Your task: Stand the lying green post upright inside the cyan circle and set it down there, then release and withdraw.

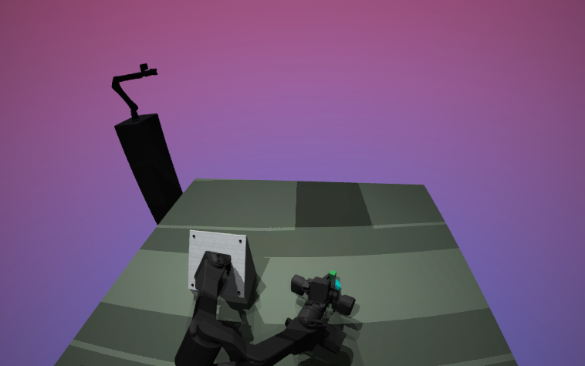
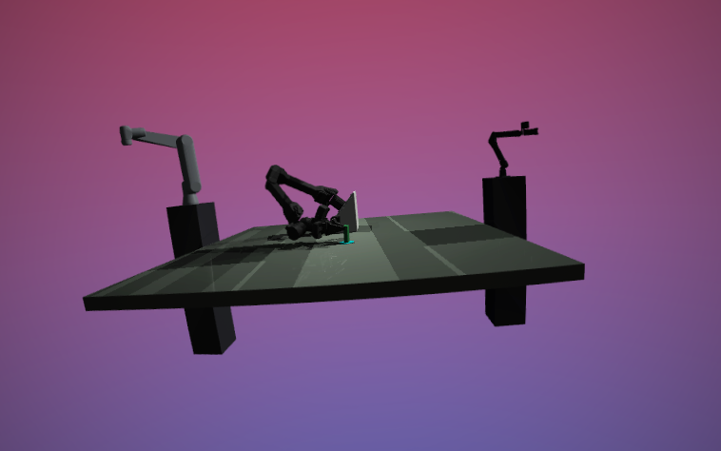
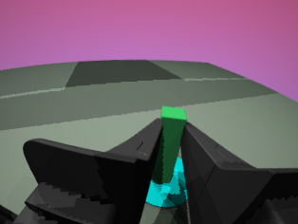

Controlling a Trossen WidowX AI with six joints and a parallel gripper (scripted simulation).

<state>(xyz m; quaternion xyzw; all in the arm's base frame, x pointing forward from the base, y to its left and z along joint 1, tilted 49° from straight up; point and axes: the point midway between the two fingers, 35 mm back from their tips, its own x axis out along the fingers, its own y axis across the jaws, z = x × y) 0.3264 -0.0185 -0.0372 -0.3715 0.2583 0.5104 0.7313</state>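
The green post [image 1: 332, 272] [image 2: 346, 232] [image 3: 172, 147] is upright. In the exterior view its lower end meets the cyan circle [image 1: 337, 284] [image 2: 351, 242] [image 3: 161, 199] on the table. The wrist view shows its foot over the circle, inside the visible part of the outline; whether it bears on the table or hangs just above cannot be told. My gripper [image 2: 344, 229] [image 3: 171, 124] is shut on the post's upper part, reaching in low and nearly level from the side. In the top view the gripper body hides part of the post and circle.
My arm rises from a wedge-shaped mount with a silver plate [image 1: 215, 242] [image 2: 355, 212], close to the post. Dark pillars stand beyond the table edges, one bearing a black arm [image 1: 123, 93] [image 2: 498, 151], another a grey arm [image 2: 188, 165]. Shadow bands cross the table [image 1: 405, 280] [image 2: 361, 265].
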